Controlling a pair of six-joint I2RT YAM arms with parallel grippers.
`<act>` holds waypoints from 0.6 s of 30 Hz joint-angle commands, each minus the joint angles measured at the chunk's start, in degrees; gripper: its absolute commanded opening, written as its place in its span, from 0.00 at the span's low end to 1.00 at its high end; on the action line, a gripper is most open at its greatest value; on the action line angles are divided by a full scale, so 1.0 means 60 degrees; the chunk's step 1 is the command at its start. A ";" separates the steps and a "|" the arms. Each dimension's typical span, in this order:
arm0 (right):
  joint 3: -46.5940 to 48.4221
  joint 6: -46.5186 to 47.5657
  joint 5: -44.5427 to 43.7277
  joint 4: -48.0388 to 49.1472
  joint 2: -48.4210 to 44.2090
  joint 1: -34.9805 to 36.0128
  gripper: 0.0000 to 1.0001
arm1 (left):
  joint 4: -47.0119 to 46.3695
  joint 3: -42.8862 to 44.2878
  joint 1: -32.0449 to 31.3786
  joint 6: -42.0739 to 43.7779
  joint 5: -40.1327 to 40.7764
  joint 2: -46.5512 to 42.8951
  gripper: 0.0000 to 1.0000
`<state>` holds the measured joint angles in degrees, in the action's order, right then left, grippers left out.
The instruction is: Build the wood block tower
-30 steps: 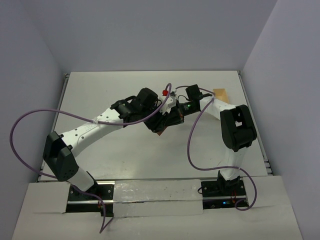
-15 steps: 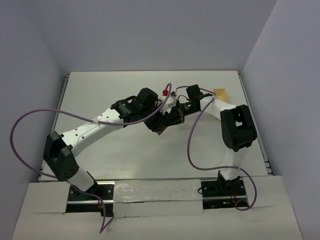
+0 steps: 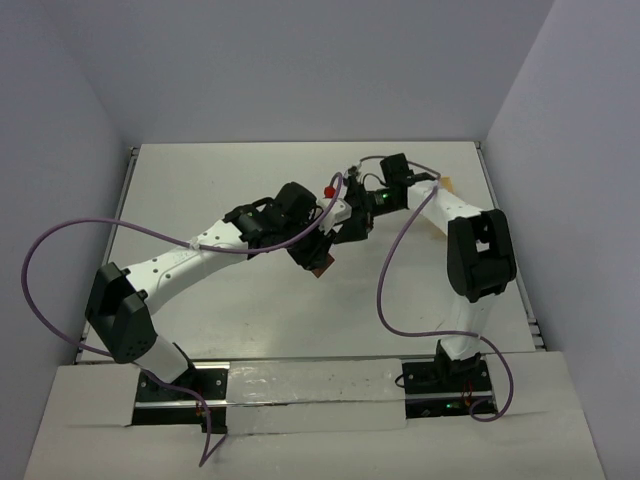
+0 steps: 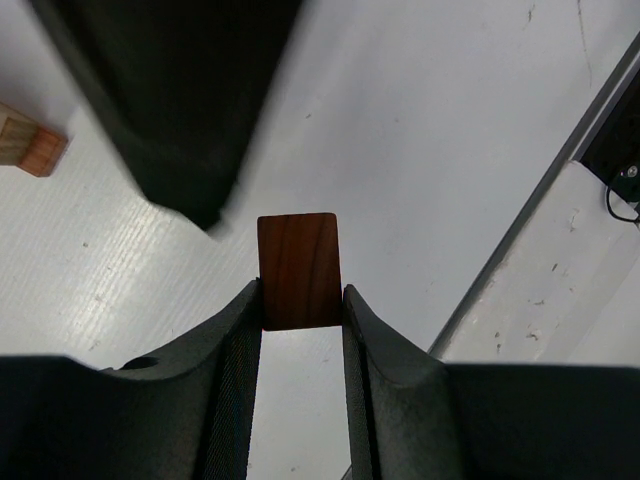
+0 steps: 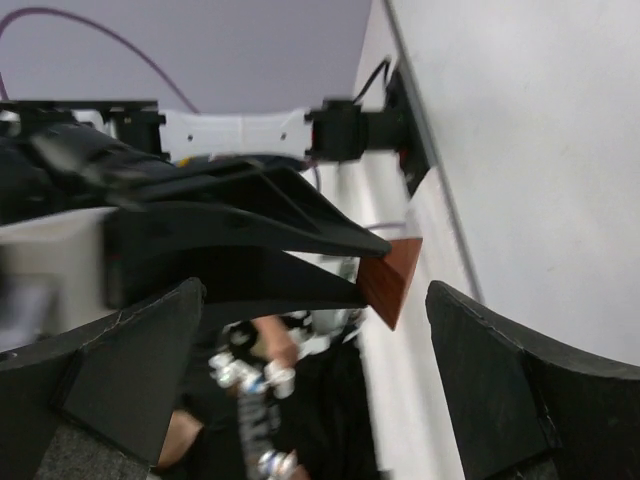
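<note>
My left gripper (image 4: 300, 305) is shut on a reddish-brown wood block (image 4: 298, 270), held off the table (image 3: 240, 300) by its upper end. From above, that block (image 3: 321, 267) hangs at the table's middle under the left gripper (image 3: 313, 256). My right gripper (image 3: 352, 228) stands just beyond it, open. In the right wrist view its wide-apart fingers (image 5: 130, 370) frame the block (image 5: 392, 280) without touching it. Two more wood blocks (image 4: 25, 145), a tan one stacked on a reddish one, stand on the table at the upper left of the left wrist view. They make a small tower.
A pale wooden block (image 3: 444, 184) peeks out behind the right arm at the far right. A small red knob (image 3: 329, 185) sits near the two wrists. Purple cables loop over both sides of the table. The table's metal edge rail (image 4: 560, 180) runs at the right.
The right gripper has opened wide and drawn back a little. The left gripper keeps hold of the block and has hardly moved.
</note>
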<state>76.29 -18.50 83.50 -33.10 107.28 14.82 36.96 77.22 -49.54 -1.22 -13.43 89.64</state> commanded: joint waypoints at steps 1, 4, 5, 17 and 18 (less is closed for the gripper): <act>0.1592 0.0902 -0.1307 -0.0998 -0.0692 -0.0900 1.00 | -0.0386 0.0055 -0.0049 -0.0567 0.0313 -0.0482 0.00; 0.0920 -0.0176 -0.3484 0.0606 -0.2020 -0.1482 1.00 | -0.0206 0.0781 0.0232 -0.1776 0.1475 -0.0145 0.00; 0.0662 -0.0430 -0.4228 0.1117 -0.2374 -0.1662 1.00 | -0.0058 0.1198 0.0493 -0.2264 0.1497 0.0031 0.00; 0.0355 -0.0504 -0.5907 0.1235 -0.3132 -0.2705 1.00 | 0.1739 0.4943 0.1492 -0.5188 0.3689 0.2948 0.00; 0.0401 -0.0481 -0.5953 0.1190 -0.3155 -0.2705 1.00 | 0.1797 0.5140 0.1526 -0.5212 0.3701 0.3168 0.00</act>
<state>78.38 -21.43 51.35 -26.89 90.43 -1.09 43.19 102.73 -40.66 -27.00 4.34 104.03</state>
